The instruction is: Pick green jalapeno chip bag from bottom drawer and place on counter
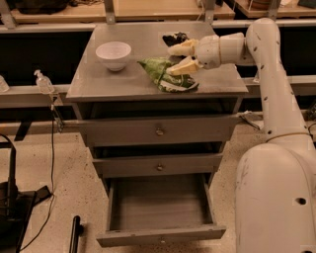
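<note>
Robot base [274,197]: white, rounded, nearest, at lower right beside the cabinet.

Bottom drawer [160,236]: lowest of three grey drawers, pulled well out toward the camera, grey floor showing, small knob on the front.

Middle drawer [159,166] and top drawer [159,131]: shallower, pushed in, one round knob each.

Clear pump bottle [43,82]: left of the cabinet, on a grey rail.

Counter [108,81]: flat grey top of the cabinet.

Green jalapeno chip bag [168,78]: lying crumpled on the counter, right of centre, near the front edge.

Gripper [178,57]: on a white arm reaching in from the right, just above the bag's far edge. Fingers [182,48] pale, spread wide apart, nothing clamped between them; lower finger close to the bag, contact not discernible.

White bowl [113,53]: upright on the counter, left of the bag, apart from it.

Dark snack bag [174,38]: at the counter's far side, behind the gripper.

Tan wooden tabletops [148,7]: farthest, behind the cabinet.
</note>
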You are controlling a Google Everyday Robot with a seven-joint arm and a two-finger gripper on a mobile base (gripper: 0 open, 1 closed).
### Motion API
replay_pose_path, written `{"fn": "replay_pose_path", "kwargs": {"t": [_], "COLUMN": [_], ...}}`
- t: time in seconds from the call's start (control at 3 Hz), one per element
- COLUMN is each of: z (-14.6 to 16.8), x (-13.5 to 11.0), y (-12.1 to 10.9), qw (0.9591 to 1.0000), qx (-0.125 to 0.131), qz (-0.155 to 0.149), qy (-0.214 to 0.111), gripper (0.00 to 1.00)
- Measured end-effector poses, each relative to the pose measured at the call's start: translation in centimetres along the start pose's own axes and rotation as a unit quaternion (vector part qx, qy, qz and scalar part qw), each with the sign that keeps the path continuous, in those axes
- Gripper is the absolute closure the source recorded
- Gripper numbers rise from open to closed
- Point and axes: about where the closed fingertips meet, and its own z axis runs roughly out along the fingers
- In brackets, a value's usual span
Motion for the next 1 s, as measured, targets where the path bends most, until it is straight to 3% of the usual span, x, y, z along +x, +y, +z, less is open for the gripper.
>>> {"fn": "replay_pose_path", "kwargs": {"t": [0.33,0.67,1.0], "z": [0.4,0.4,-0.8], "x": [0.0,0.0,-0.9], "y": [0.1,0.1,-0.8], "qw": [1.0,1.0,0.9998], "qx": [-0.002,-0.002,0.016], "qz": [0.0,0.0,-0.01], "qy": [-0.001,-0.001,0.001], "gripper": [0.0,0.0,0.0]}}
